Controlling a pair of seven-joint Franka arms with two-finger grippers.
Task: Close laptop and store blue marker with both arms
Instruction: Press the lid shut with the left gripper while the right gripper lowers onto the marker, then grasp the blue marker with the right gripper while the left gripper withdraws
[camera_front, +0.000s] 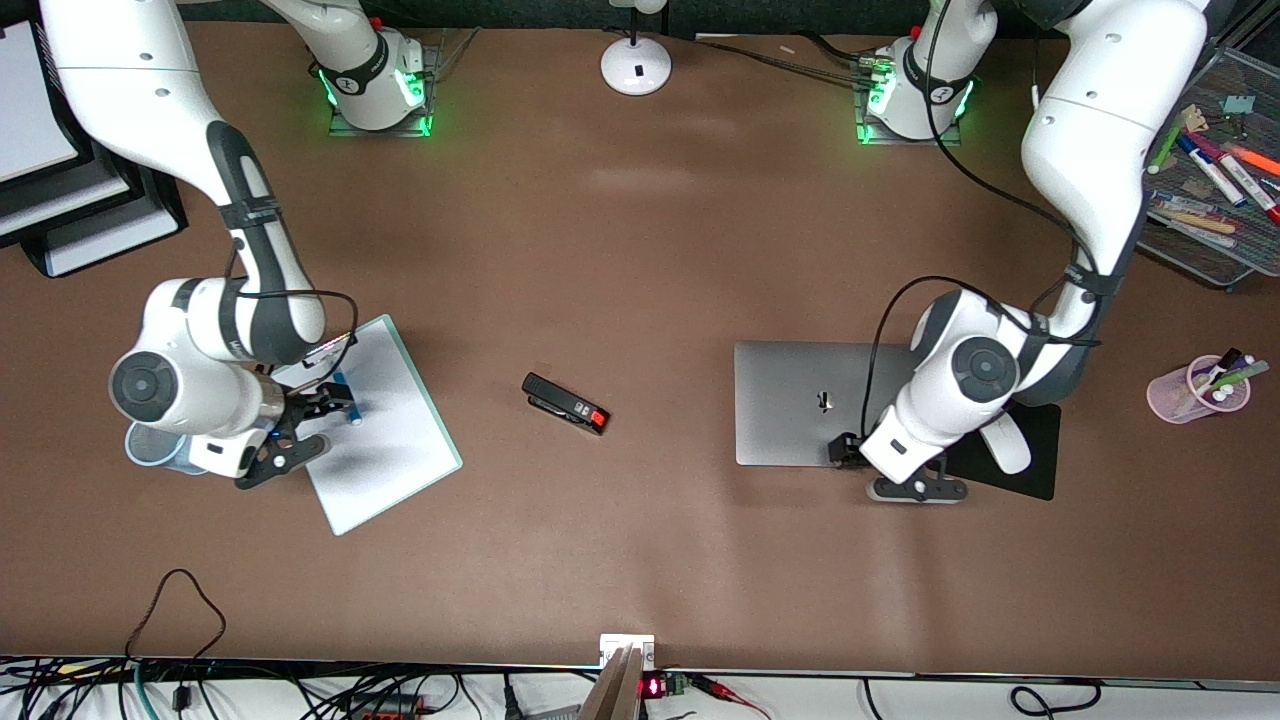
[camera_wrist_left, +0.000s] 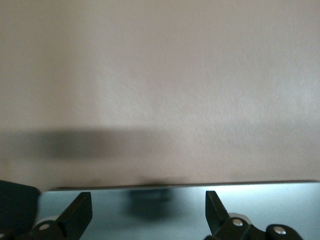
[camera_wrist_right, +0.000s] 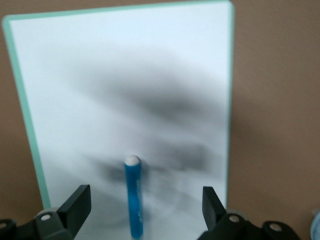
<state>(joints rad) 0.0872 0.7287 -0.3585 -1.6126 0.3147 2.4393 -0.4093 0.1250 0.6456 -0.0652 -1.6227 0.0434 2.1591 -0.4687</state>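
Note:
The silver-grey laptop (camera_front: 800, 400) lies shut on the table, its lid with the dark logo facing up. My left gripper (camera_front: 917, 490) hangs open over the laptop's edge nearest the front camera, beside the mouse pad. The left wrist view shows the lid (camera_wrist_left: 150, 212) between the fingers of the left gripper (camera_wrist_left: 148, 205), which hold nothing. The blue marker (camera_wrist_right: 133, 197) lies flat on a whiteboard (camera_wrist_right: 125, 75). My right gripper (camera_wrist_right: 145, 200) is open, higher than it and clear of it. The front view shows the right gripper (camera_front: 305, 432) raised above the whiteboard, a little to the side of the marker (camera_front: 347, 397).
The whiteboard (camera_front: 395, 460) lies toward the right arm's end. A black stapler (camera_front: 566, 403) sits mid-table. A black mouse pad (camera_front: 1030, 465) with a white mouse (camera_front: 1005, 445) adjoins the laptop. A pink pen cup (camera_front: 1180, 400) and mesh tray (camera_front: 1200, 250) stand at the left arm's end.

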